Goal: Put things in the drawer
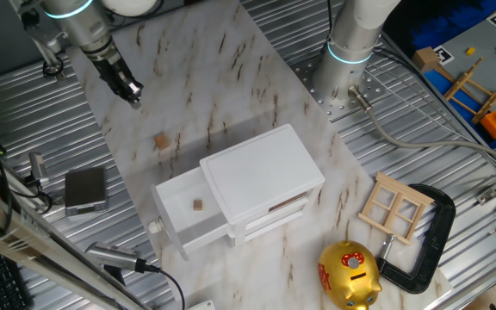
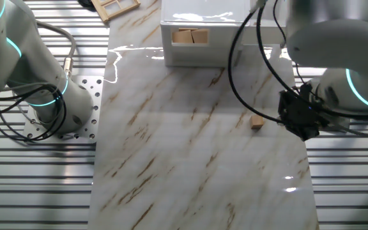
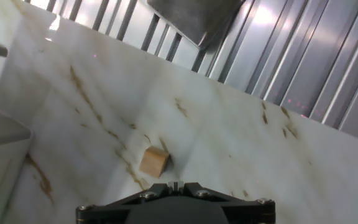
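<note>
A tiny tan wooden cube (image 1: 162, 142) lies on the marble mat, up-left of the white cabinet (image 1: 265, 172). The other fixed view shows the cube (image 2: 257, 121) just left of the hand. The cabinet's top drawer (image 1: 179, 226) is pulled out toward the lower left, knob (image 1: 155, 226) in front. A second cube (image 1: 198, 205) rests inside it. My gripper (image 1: 132, 89) hangs above the mat, up-left of the loose cube, shut with nothing in it. In the hand view the cube (image 3: 153, 161) sits just beyond and left of my shut gripper (image 3: 176, 184).
A second arm's base (image 1: 351, 52) stands at the mat's far edge. Right of the cabinet lie a pale wooden window frame (image 1: 396, 207), a black clamp (image 1: 429, 232) and a gold piggy bank (image 1: 349, 275). A small grey box (image 1: 85, 189) sits on the ribbed metal at left.
</note>
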